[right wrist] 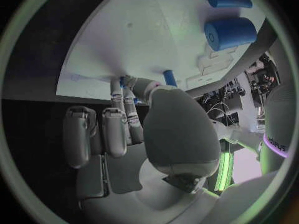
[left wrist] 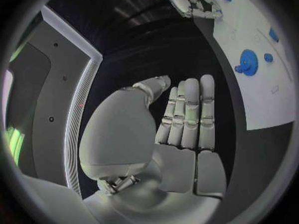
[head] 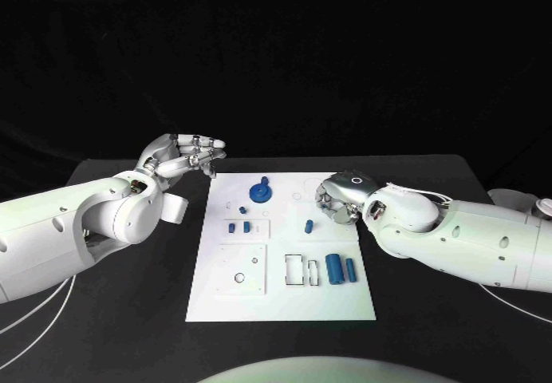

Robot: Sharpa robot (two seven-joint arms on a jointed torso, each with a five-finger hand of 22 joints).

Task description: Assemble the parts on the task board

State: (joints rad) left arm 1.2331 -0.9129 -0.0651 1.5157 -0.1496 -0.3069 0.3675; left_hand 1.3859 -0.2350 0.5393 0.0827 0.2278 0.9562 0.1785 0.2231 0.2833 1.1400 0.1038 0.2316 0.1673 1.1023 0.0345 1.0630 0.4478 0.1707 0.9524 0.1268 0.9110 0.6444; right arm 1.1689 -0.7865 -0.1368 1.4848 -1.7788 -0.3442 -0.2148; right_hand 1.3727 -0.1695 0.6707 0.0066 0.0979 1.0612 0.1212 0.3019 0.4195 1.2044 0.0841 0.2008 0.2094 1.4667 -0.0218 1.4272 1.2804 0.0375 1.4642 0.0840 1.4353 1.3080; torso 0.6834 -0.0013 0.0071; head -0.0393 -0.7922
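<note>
**Right hand at peg, left idle**

Right hand [head: 336, 199] is down on the board [head: 281, 303], upper right of centre, fingers closing round a small blue peg [right wrist: 169, 77]; can't tell if it's gripped yet. Left hand [head: 184, 156] is released, hovering off the board's upper-left corner over the tabletop [head: 115, 335]. Gear [head: 261, 191] sits top centre, cylinders [head: 341, 269] lower right. Next, probably: confirm the pinch, lift straight up, align with its hole.

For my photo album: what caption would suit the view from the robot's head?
Right hand reaches over the white task board near a blue gear; left hand hovers beside it.
</note>
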